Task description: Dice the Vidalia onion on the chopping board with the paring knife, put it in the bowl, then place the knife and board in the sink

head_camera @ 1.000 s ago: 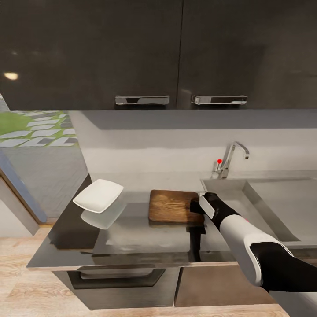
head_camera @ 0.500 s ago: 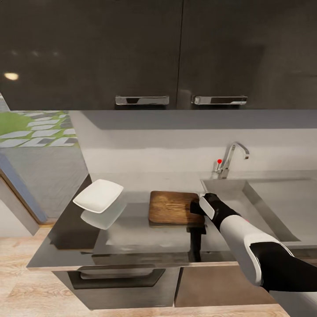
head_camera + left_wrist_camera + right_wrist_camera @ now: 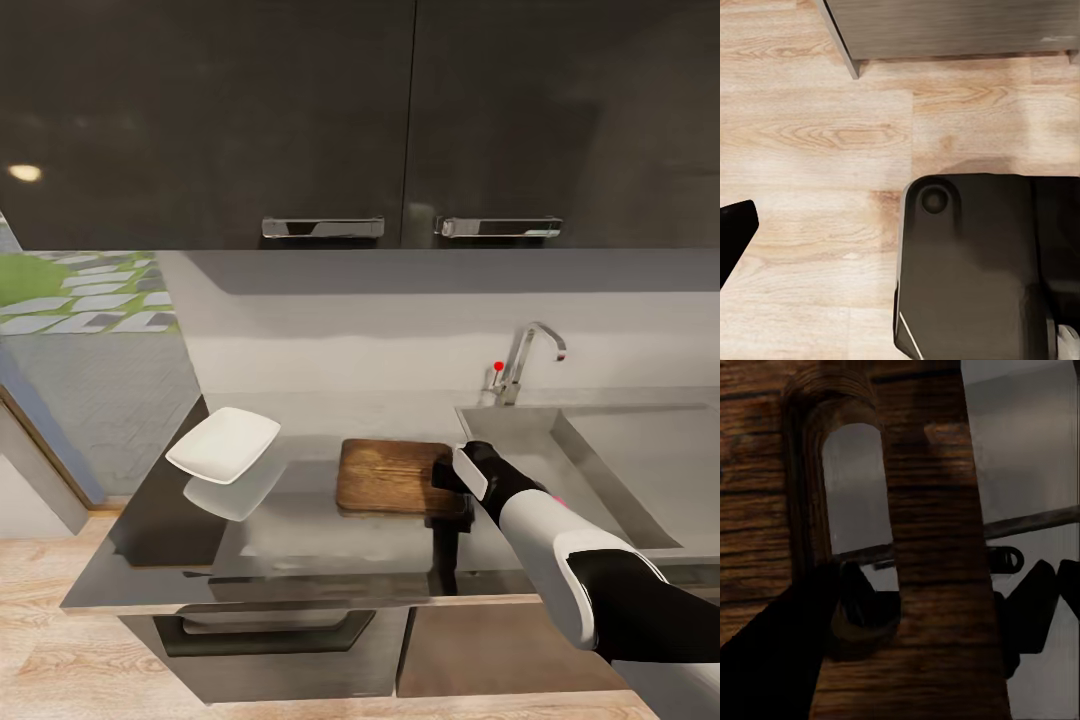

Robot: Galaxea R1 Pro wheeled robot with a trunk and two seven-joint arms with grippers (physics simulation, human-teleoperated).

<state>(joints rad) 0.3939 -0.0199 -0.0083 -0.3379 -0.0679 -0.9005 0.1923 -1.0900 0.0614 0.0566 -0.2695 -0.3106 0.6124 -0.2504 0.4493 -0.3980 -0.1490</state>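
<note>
The dark brown chopping board (image 3: 385, 475) lies on the grey countertop (image 3: 300, 550), just left of the sink (image 3: 650, 450). My right gripper (image 3: 450, 482) is open around the board's handle end. In the right wrist view one finger (image 3: 840, 611) reaches through the oval slot of the board (image 3: 937, 472) and the other sits outside its edge. The white bowl (image 3: 223, 443) rests at the counter's far left. The paring knife and the onion are out of view. A dark fingertip (image 3: 733, 232) of my left gripper hangs over the floor.
The chrome tap (image 3: 525, 360) with its red-tipped lever stands behind the sink. Dark wall cabinets (image 3: 300, 120) hang above the counter. Under the left arm are light wood flooring (image 3: 817, 135) and my black base (image 3: 975, 262).
The chopping board has shifted slightly toward the counter's front edge, with my right gripper on its handle end. The bowl and the camera have stayed put.
</note>
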